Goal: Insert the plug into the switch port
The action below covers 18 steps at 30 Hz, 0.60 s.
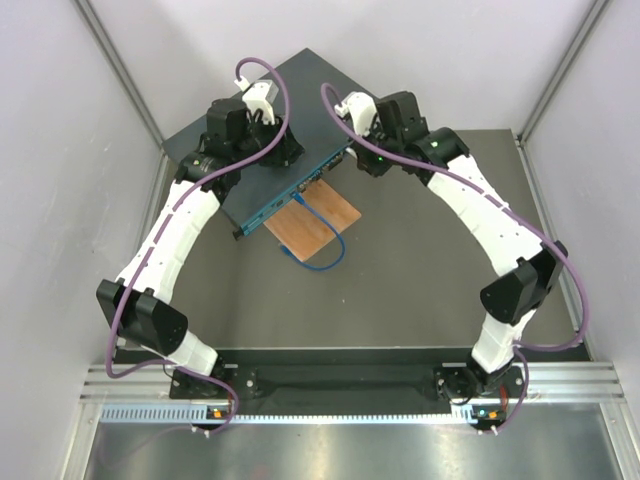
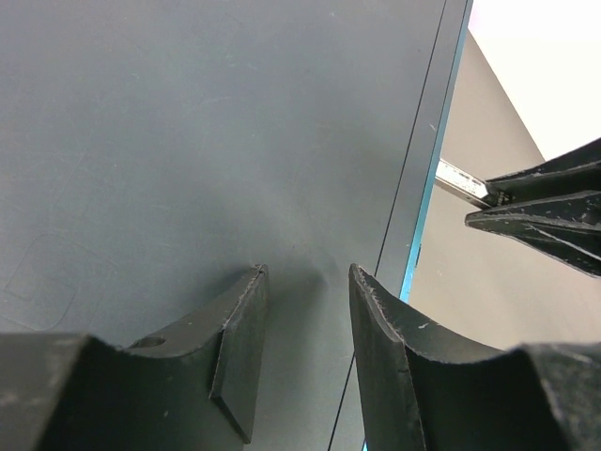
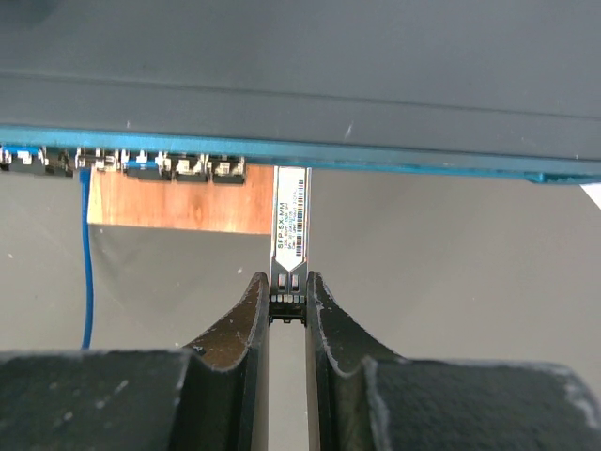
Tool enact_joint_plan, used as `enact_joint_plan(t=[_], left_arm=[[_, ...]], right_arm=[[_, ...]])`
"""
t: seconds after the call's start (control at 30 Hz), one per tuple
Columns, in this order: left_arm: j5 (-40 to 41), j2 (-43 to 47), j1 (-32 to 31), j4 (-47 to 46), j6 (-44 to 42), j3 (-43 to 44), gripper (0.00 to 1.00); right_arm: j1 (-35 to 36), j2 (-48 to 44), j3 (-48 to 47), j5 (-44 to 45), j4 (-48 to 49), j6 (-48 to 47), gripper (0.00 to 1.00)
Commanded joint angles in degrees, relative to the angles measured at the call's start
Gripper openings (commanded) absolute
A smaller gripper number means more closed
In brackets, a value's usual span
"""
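Switch: I saw the switch (image 1: 305,105) propped up at a slant at the far left of the tabletop (image 1: 420,280), set at an angle, its port face turned toward the middle of the tabletop.
Ports: a row of small ports (image 3: 178,167) ran along that narrow face in my right wrist view, with a bright teal edge just above them.
Plug: the plug (image 3: 289,221) was a slim silver module with a printed label, lined up square to the port face just right of the row; its far end met the face (how deep it sat, I could not tell).
Right pincer: the right pincer (image 3: 288,282) was clenched on the rear end of the plug, one finger on each side, held slanting downward in front of the switch.
Left pincer: the left pincer (image 2: 305,277) was released, fingers apart with nothing between them, low over the switch's top panel near the port-side edge; I could not tell whether the fingers touched the panel.
Cross view: from the left wrist I saw the plug's silver body (image 2: 460,178) poking out of the right pincer's tips (image 2: 484,207) beside the switch edge.
Wooden board: a thin orange-brown board (image 1: 320,220) lay on the tabletop just in front of the port face.
Cable: a blue cable (image 1: 325,262) ran from the ports and looped past the board's near edge.
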<state>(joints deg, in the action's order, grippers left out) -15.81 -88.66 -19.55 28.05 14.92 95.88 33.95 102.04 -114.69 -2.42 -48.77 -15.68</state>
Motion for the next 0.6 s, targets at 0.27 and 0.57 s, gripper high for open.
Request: enact_joint_plan(t=[0.27,0.57], left_arm=[[-1.24,0.42,0.30,-2.21,0.46,-0.34,0.45],[-1.32,0.60,0.39,-2.21,0.38,-0.60,0.45]], right_arm=[[-0.20,-1.32,-1.40,-0.13,2.63,-0.23,0.00],[-0.12,1.67,-4.92,-1.19,2.19,0.30,0.00]])
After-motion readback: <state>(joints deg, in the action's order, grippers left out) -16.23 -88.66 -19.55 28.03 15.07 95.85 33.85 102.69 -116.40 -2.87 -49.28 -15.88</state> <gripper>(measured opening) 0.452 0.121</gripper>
